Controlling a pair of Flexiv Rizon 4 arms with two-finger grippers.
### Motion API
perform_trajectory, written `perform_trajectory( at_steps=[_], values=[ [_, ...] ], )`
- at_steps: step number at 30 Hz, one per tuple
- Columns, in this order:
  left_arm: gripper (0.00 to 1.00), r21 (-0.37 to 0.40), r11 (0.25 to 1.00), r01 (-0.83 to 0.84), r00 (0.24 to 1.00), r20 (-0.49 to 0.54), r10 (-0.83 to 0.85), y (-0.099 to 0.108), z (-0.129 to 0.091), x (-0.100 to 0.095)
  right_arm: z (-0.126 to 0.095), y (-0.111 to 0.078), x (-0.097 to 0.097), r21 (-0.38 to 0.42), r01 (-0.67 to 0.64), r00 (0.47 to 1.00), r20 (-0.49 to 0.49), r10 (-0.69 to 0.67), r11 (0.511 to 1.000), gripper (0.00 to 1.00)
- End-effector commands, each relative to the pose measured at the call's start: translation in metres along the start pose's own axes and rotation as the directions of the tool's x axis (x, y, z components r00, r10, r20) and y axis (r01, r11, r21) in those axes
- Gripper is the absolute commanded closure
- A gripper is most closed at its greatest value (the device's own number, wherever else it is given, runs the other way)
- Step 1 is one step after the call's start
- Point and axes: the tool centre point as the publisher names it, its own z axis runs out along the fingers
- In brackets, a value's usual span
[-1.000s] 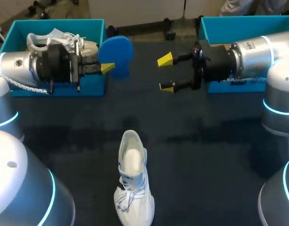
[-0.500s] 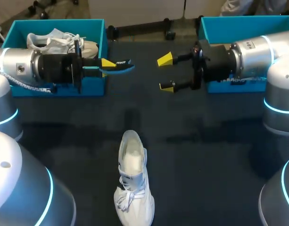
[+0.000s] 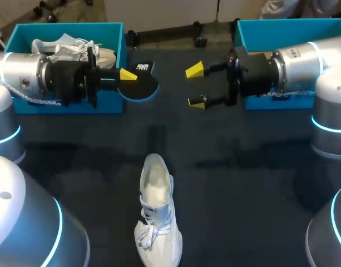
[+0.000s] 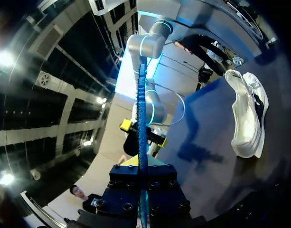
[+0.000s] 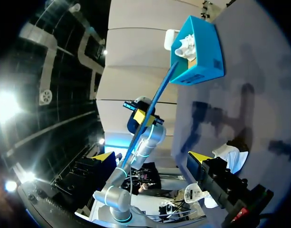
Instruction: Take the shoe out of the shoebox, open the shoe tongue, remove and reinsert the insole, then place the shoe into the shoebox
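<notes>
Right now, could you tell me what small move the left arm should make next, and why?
Probably swing the insole toward the white shoe: the left gripper is shut on it, and the shoe lies on the table, opening upward.

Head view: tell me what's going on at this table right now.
The left hand is shut on a blue insole and holds it above the table, just to the right of the left shoebox. That box has a second shoe in it. The right hand is open and empty, facing the insole across a gap. The white sneaker lies on the table nearer the robot, with nothing touching it.
</notes>
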Motion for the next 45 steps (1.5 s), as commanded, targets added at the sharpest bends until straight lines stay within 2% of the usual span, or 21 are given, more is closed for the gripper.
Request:
perform_trajectory(
  at_steps=[1,6,17,20,36,40,45],
  values=[
    [1.00,-0.013,0.999,-0.053,0.999,0.006,0.053,-0.002,0.000,0.003,0.001,0.000,0.000,-0.002,0.000,1.000,0.002,0.000,1.000,0.00],
    [1.00,-0.013,0.990,-0.141,0.990,0.012,0.141,-0.003,-0.001,0.002,0.001,0.000,0.000,-0.002,0.000,1.000,0.002,0.000,1.000,0.00],
    [1.00,-0.008,0.956,-0.294,0.954,-0.058,0.293,0.001,0.001,0.005,0.001,0.000,0.000,-0.002,0.000,1.000,0.002,0.000,1.000,0.00],
    [1.00,0.016,0.955,-0.295,0.955,-0.016,0.295,0.002,0.001,0.006,0.001,0.000,0.000,-0.002,0.000,1.000,0.002,0.000,1.000,0.00],
    [1.00,0.016,0.955,-0.295,0.955,-0.016,0.295,0.002,0.001,0.006,0.001,0.000,0.000,-0.002,0.000,1.000,0.002,0.000,1.000,0.00],
    [1.00,0.026,0.947,-0.320,0.947,-0.003,0.320,-0.004,-0.001,0.007,0.001,0.000,0.000,-0.002,0.000,1.000,0.002,0.000,1.000,0.00],
    [1.00,-0.013,0.933,-0.361,0.932,-0.020,0.361,-0.006,-0.004,0.009,0.012,0.000,-0.001,0.031,0.029,0.999,0.021,-0.030,0.999,0.00]
  ],
)
